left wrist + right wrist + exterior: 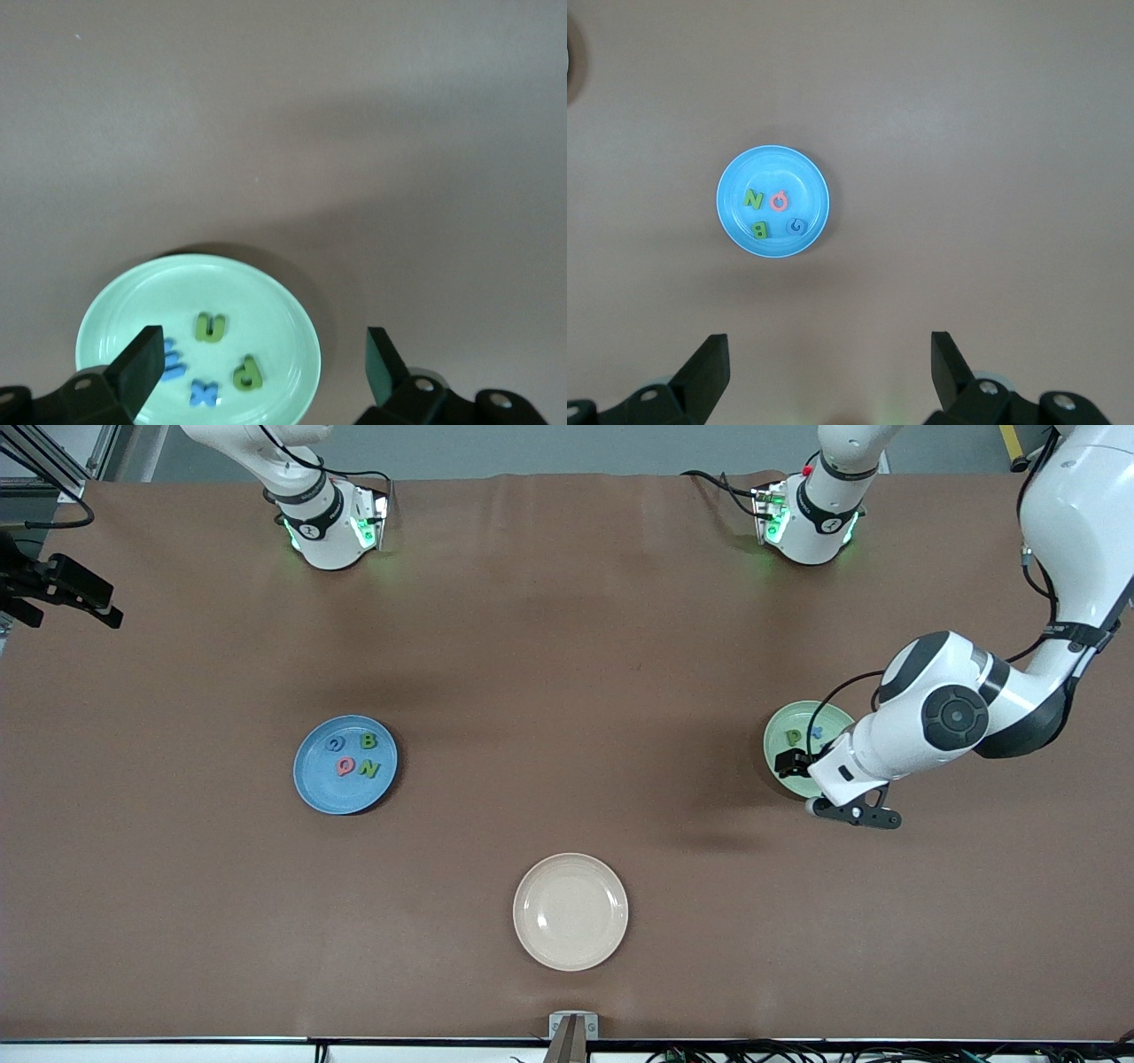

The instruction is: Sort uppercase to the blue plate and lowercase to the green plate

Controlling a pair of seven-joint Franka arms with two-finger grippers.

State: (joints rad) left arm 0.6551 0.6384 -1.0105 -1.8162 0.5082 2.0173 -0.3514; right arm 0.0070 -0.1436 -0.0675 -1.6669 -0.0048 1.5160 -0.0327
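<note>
Three plain plates on a brown table

Blue plate [306, 784]: green, blue, pinkish-red uppercase [356, 755]. Pale green plate [106, 310]: green and blue lowercase [213, 361]. Beige plate [570, 911] plain.

"What sort of place do you work in?"
"A robotics lab. My two white arms are bolted onto a brown-covered table [567, 646], cables [735, 1052] trail along its edge, and a camera mount [571, 1036] faces me."
</note>
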